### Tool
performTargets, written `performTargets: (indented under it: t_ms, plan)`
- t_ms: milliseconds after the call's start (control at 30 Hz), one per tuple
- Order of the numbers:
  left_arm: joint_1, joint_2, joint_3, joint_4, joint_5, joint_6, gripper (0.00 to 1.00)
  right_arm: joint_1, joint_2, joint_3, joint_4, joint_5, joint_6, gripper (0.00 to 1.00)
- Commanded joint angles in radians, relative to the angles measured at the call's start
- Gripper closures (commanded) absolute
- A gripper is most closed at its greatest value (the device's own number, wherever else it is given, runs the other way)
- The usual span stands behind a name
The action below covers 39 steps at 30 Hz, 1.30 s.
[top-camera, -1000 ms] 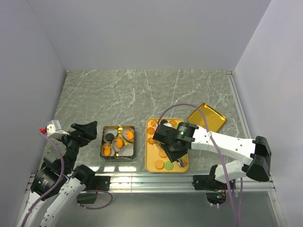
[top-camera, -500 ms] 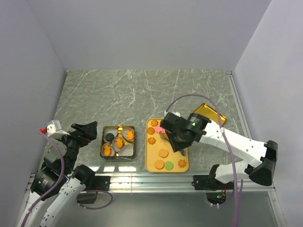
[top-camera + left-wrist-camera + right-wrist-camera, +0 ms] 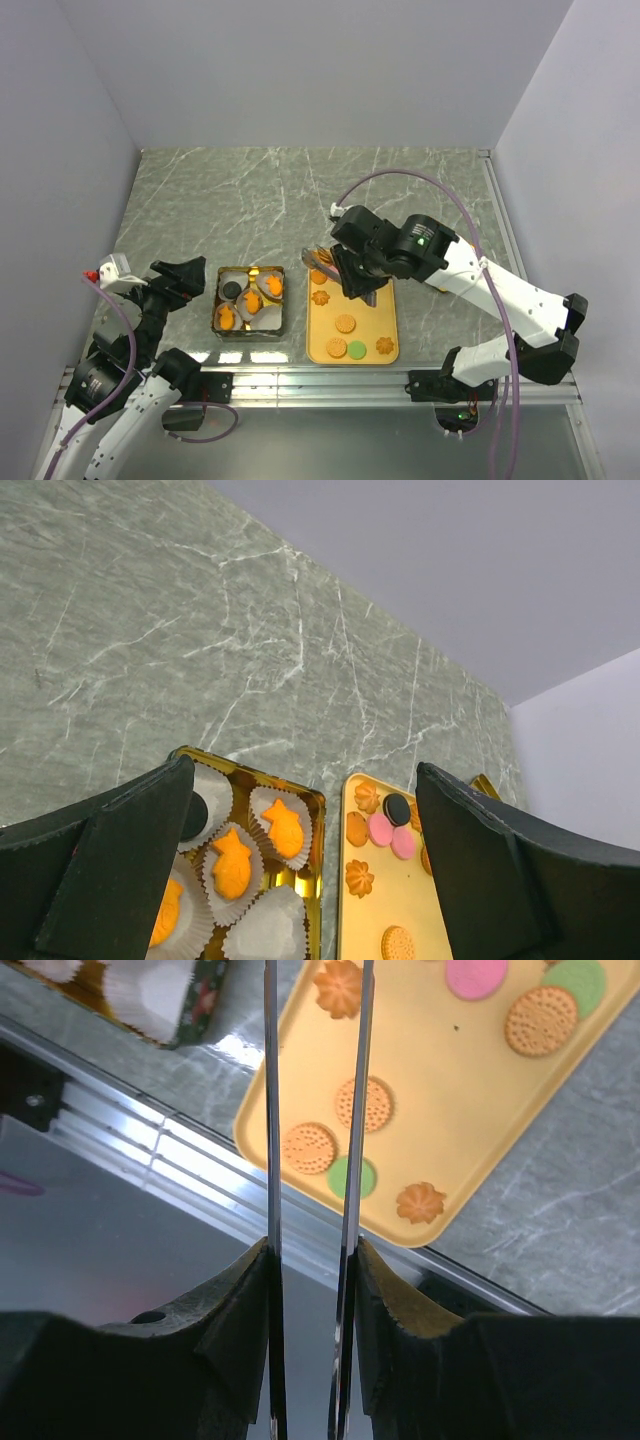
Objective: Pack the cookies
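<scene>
The cookies lie on a yellow tray: flower shapes, tan rounds and a green disc. The left wrist view shows pink discs and a dark disc at the tray's far end. A gold tin left of the tray holds white paper cups with orange fish-shaped cookies. My right gripper is shut on metal tongs, raised over the tray's far left part; the tong tips are out of the wrist view. My left gripper is open and empty, left of the tin.
The tray sits close to the table's near metal edge. A sliver of a gold lid shows right of the tray, mostly hidden by my right arm in the top view. Walls close off the left, right and far sides.
My right arm rose from the tray's near end and swung to its far left part, uncovering the near cookies. The left arm has not moved.
</scene>
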Motion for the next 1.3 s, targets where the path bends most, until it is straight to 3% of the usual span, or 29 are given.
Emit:
performTargets:
  t_ms: [0,600,1267]
  plan:
    - [-0.003,0.018,0.039,0.011,-0.014,-0.011,0.01,0.006,0.018,0.087,0.023,-0.041,-0.040,0.68]
    - [-0.003,0.009,0.039,0.007,-0.012,-0.020,0.01,0.186,0.096,0.073,0.118,-0.096,-0.051,0.69]
    - [-0.004,0.004,0.040,0.001,-0.019,-0.028,0.01,0.226,0.156,-0.034,0.185,-0.087,-0.023,0.69]
